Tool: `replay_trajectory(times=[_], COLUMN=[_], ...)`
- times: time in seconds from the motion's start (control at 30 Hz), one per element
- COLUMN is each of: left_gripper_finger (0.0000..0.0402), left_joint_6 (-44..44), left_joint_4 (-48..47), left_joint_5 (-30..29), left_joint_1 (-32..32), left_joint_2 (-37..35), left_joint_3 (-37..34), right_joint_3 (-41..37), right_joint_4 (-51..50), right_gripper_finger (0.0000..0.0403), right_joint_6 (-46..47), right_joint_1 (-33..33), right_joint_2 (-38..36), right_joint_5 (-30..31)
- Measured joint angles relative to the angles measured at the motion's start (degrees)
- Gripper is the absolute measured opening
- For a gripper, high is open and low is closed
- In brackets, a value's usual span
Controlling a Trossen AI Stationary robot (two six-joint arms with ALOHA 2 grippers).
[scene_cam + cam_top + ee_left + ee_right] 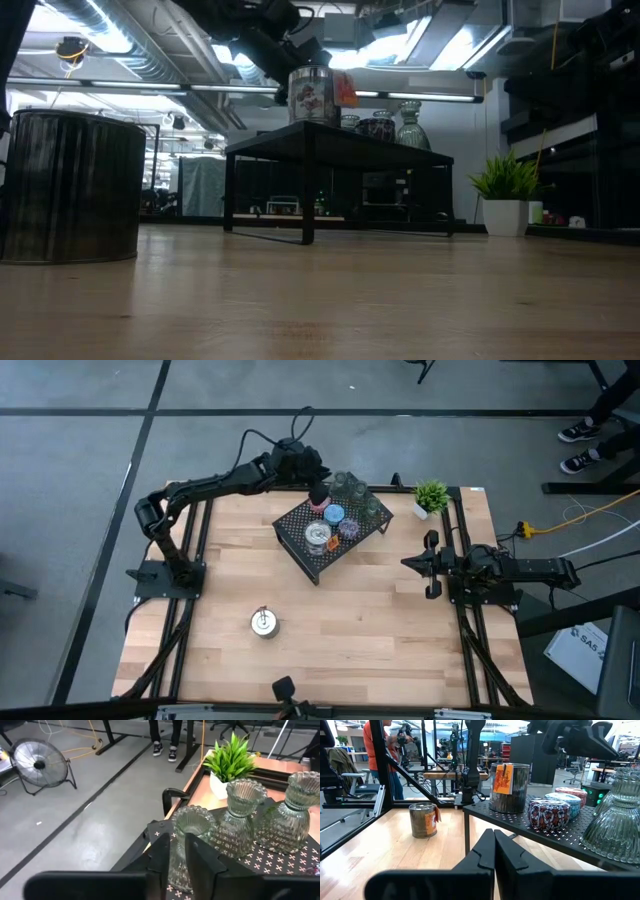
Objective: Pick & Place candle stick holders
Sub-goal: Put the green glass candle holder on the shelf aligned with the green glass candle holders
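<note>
A black mesh rack point(300, 540) stands at the table's far middle. On it are three green glass candle stick holders point(192, 822) point(245, 800) point(300, 795), a pink point(319, 497), a blue point(334, 513) and a purple cup point(350, 528), and a silver holder point(318, 536). Another silver holder point(263, 622) stands on the wood near the front. My left gripper point(177, 840) is at the rack's far left corner, just short of the nearest green holder. Its fingers are a narrow gap apart, and the glass shows through that gap, off to one side. My right gripper point(494, 837) waits shut at the table's right edge.
A small potted plant point(430, 493) stands at the far right corner, beside the rack. Bare wood spreads over the near half of the table around the lone silver holder. People and a floor fan point(40, 762) are in the room beyond the table.
</note>
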Motion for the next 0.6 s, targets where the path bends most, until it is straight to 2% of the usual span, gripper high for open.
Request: replay_trajectory(times=[0.27,0.6], left_gripper_finger=[0.0005,0.0002], left_joint_6=[0.0,-2.0], left_joint_4=[0.0,-1.0], left_joint_5=[1.7,3.4], left_joint_1=[0.6,0.3], left_joint_2=[0.0,0.1], left_joint_3=[0.0,-2.4], right_joint_3=[0.0,0.0], right_joint_4=[0.0,0.0], right_gripper_finger=[0.0000,0.0000], right_joint_6=[0.0,0.0], right_joint_1=[0.0,0.0], right_joint_2=[0.0,0.0], right_joint_5=[0.0,0.0])
